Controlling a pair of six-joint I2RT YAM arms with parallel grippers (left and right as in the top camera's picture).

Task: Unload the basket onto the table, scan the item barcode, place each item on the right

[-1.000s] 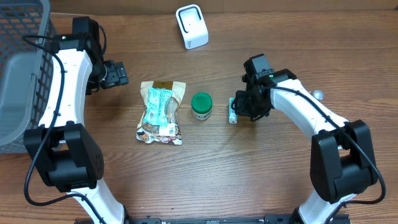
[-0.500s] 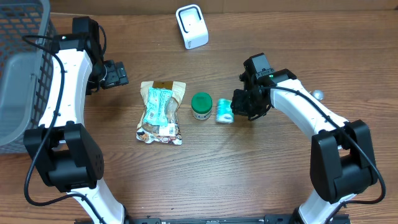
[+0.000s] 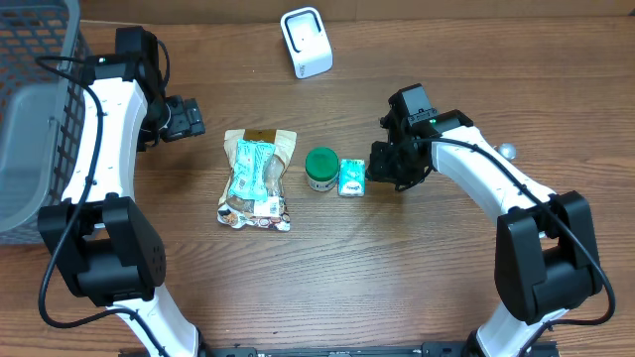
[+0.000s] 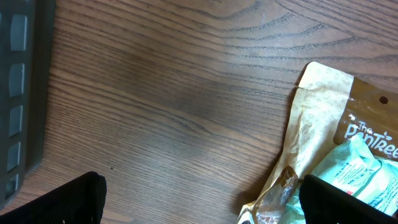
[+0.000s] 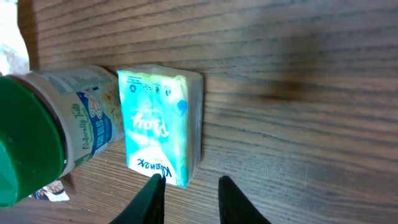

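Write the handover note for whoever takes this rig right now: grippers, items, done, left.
Left gripper: open, empty, over the table between the basket and the snack bag.
Right gripper: jaws apart, holding nothing, fingertips at the near end of the tissue pack.
Items: tissue pack lies flat beside the green-lidded jar; snack bag lies on the jar's other side; the white scanner stands at the far edge, apart from all three.
Done: nothing is at the scanner; no scan can be confirmed.
Left: grasp an item, probably the tissue pack, and show its barcode to the scanner.
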